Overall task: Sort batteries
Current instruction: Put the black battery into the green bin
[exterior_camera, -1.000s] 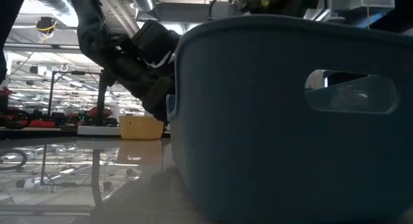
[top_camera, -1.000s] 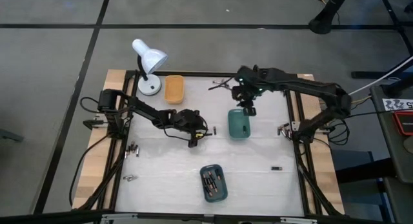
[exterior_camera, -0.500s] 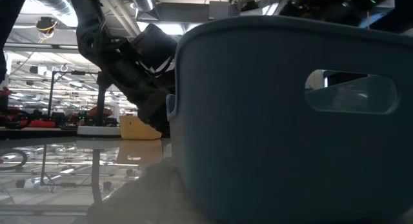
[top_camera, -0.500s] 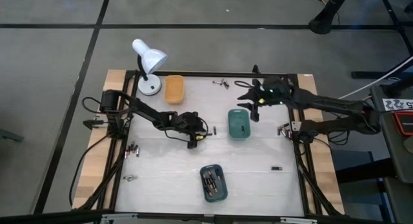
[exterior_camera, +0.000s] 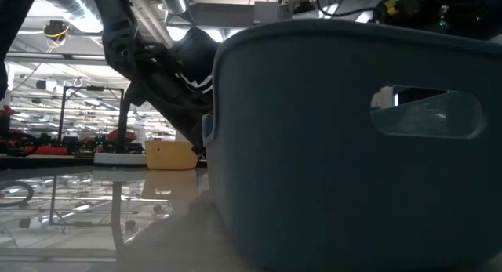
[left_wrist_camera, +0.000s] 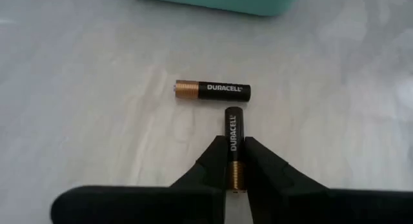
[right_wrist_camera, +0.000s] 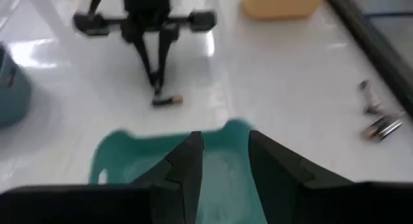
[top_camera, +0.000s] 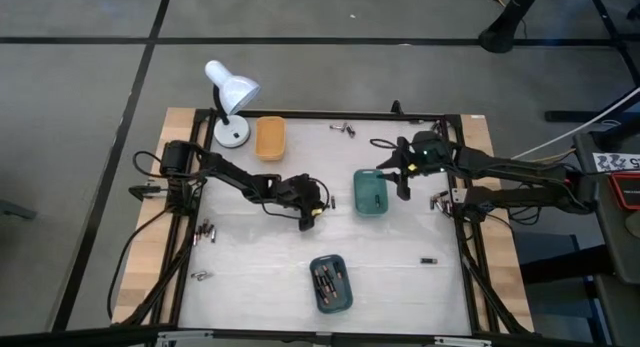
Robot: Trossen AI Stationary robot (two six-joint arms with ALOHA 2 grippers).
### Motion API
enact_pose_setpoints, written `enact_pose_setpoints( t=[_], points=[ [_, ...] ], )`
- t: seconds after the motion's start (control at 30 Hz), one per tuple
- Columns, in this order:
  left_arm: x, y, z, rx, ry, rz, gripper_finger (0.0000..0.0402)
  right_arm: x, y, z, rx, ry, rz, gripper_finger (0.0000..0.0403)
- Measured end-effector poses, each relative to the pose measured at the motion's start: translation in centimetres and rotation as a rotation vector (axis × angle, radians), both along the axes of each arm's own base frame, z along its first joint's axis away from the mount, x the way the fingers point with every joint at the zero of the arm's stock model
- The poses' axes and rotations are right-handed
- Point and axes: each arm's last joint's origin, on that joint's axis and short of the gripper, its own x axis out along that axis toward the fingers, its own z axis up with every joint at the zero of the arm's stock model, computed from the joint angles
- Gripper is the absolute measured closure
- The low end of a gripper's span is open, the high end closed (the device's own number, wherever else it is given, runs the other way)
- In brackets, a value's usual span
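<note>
Right gripper now moved from table's far side to edge of green tray, fingers spread, nothing between. Left gripper now pinching battery at table centre; second battery lies just beside. Teal tray near front holds more batteries.

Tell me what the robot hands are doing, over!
Left gripper shut on a battery on the table. Second battery lies just ahead of it. Right gripper open, empty, over the green tray. Nothing blocking.
</note>
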Motion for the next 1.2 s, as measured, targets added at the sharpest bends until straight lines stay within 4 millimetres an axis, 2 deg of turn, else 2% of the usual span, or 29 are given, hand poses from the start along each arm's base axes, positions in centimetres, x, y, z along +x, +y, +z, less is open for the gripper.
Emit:
enact_pose_setpoints(
  t=[0.2, 0.33, 0.57, 0.73, 0.83, 0.93, 1.0, 1.2],
  points=[
    [1.2, -0.1, 2.5, -0.027, -0.043, -0.042, 0.0380, -0.6, 0.2, -0.8, 0.027, 0.111, -0.021, 0.0277],
    [2.4, 0.1, 6.3, 0.017, -0.124, -0.075, 0.0380, -0.8, 0.2, -1.0, 0.037, 0.136, -0.021, 0.0277],
    [5.1, 1.3, 10.4, 0.169, -0.235, -0.076, 0.0376, -0.8, 0.2, -1.0, 0.037, 0.136, -0.021, 0.0277],
    [7.4, 3.8, 9.6, 0.201, -0.182, -0.071, 0.0379, -0.7, 0.2, -0.9, 0.032, 0.124, -0.023, 0.0277],
    [8.9, 5.0, 10.0, 0.205, -0.227, -0.085, 0.0375, -0.7, 0.2, -0.9, 0.035, 0.125, -0.025, 0.0277],
    [10.1, 5.9, 9.0, 0.164, -0.196, -0.112, 0.0371, -0.7, 0.2, -0.9, 0.042, 0.126, -0.040, 0.0277],
    [10.7, 6.3, 7.9, 0.119, -0.152, -0.143, 0.0371, -0.7, 0.1, -1.0, 0.031, 0.131, -0.059, 0.0277],
    [12.6, 6.1, 8.3, 0.066, -0.181, -0.145, 0.0362, -0.7, 0.1, -1.2, 0.032, 0.123, -0.078, 0.0277]
  ],
)
